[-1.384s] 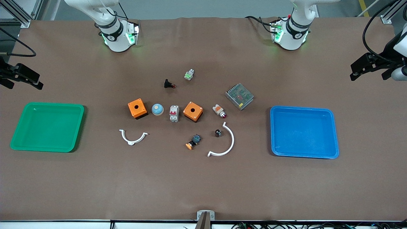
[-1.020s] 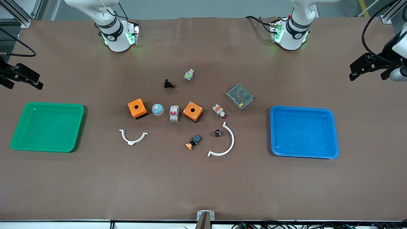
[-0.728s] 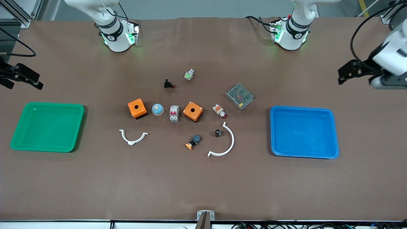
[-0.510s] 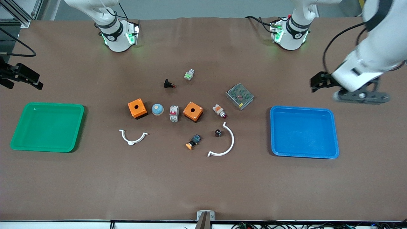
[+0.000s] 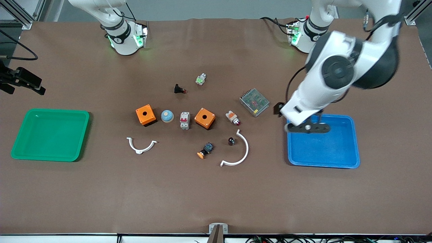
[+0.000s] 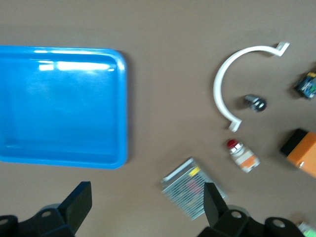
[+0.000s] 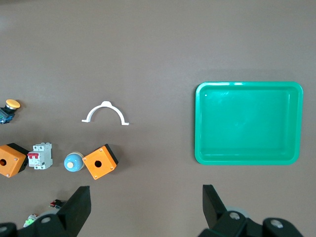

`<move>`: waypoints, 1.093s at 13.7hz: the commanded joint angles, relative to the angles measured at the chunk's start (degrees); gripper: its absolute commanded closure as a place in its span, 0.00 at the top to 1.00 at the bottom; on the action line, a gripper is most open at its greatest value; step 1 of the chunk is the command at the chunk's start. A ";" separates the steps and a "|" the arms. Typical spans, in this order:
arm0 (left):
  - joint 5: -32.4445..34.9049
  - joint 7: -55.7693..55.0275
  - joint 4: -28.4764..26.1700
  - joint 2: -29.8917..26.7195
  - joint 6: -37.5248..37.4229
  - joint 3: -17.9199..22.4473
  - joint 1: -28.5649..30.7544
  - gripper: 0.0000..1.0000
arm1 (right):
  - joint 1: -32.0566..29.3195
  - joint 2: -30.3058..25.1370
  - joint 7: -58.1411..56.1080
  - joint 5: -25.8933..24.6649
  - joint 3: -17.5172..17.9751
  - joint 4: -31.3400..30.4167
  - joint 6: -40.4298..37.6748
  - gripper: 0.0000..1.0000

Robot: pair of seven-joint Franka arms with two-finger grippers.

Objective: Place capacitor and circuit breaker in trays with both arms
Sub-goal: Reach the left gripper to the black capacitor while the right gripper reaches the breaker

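The capacitor [image 5: 231,141], a tiny black cylinder, lies inside the curve of a white arc clip [image 5: 238,152]; it also shows in the left wrist view [image 6: 255,102]. The circuit breaker [image 5: 184,120], white-grey with red levers, stands between a blue dome and an orange box; it also shows in the right wrist view [image 7: 40,155]. My left gripper [image 5: 279,109] [image 6: 145,207] is open and empty, over the table between the metal power supply and the blue tray. My right gripper [image 5: 25,84] [image 7: 145,207] is open and empty, waiting over the table's end above the green tray.
Blue tray [image 5: 352,141] at the left arm's end, green tray [image 5: 20,141] at the right arm's end. Two orange boxes [image 5: 145,115] [image 5: 204,118], blue dome [image 5: 167,116], white-orange button [image 5: 233,117], metal power supply [image 5: 254,102], blue-black switch [image 5: 205,151], black push-button [image 5: 179,89], second white clip [image 5: 141,145].
The left arm has swung in from the table's end toward the middle, and its gripper now hangs by the blue tray's edge. The right arm has not moved. No object has moved.
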 commanded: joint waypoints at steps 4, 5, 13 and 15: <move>0.00 -15.74 6.71 15.97 17.08 0.57 -6.78 0.88 | 9.41 0.64 3.28 -0.51 1.50 -0.07 -3.03 1.00; 0.17 -18.11 6.89 17.91 20.25 0.92 -8.27 0.85 | 12.13 0.64 5.64 -0.07 1.51 -1.29 -2.95 1.00; 0.44 -22.53 6.89 25.13 27.74 1.01 -11.80 0.62 | 31.12 7.84 31.21 2.47 1.51 -13.86 14.43 1.00; 0.52 -22.62 6.80 25.58 27.92 1.01 -12.07 0.60 | 33.51 11.87 35.35 2.48 1.51 -13.96 18.65 1.00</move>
